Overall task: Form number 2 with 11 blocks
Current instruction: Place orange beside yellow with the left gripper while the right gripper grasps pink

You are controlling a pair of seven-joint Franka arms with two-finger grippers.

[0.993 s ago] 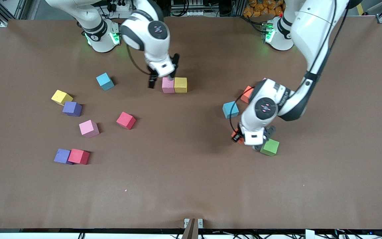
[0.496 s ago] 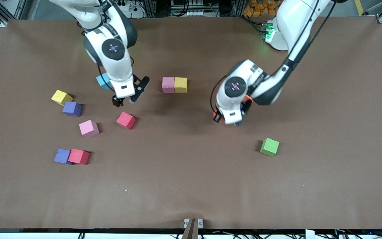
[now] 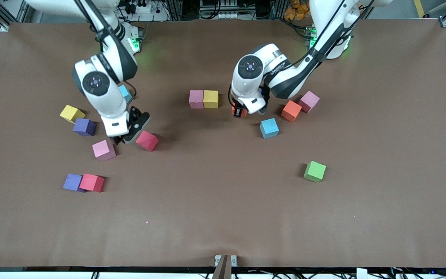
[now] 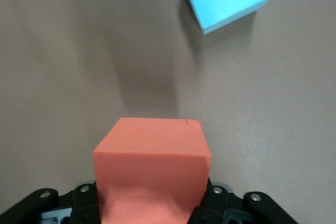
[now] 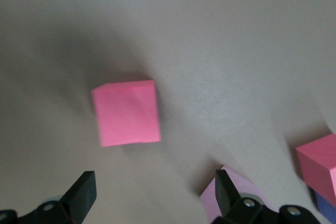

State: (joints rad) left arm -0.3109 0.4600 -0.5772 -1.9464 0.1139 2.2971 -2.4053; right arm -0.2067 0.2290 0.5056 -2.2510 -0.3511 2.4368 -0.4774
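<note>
A pink block [image 3: 196,99] and a yellow block [image 3: 210,99] lie edge to edge mid-table. My left gripper [image 3: 240,112] is shut on an orange block [image 4: 152,166] and holds it well above the table, beside the yellow block toward the left arm's end. My right gripper [image 3: 127,133] is open and empty, well above the table between a red block [image 3: 147,140] and a pink block [image 3: 103,150]. The red block [image 5: 127,113] shows ahead of the open fingers [image 5: 81,195] in the right wrist view. No number 2 stands on the table.
Loose blocks near the left arm's end: blue [image 3: 269,128], orange [image 3: 291,111], pink [image 3: 309,101], green [image 3: 315,171]. Near the right arm's end: yellow [image 3: 72,113], purple [image 3: 84,127], blue [image 3: 124,92] partly hidden by the arm, and purple [image 3: 72,182] touching red [image 3: 91,183].
My left gripper lifted the orange block from beside the green block and carried it toward the pink and yellow pair. My right gripper left that pair and moved, open, to the red block.
</note>
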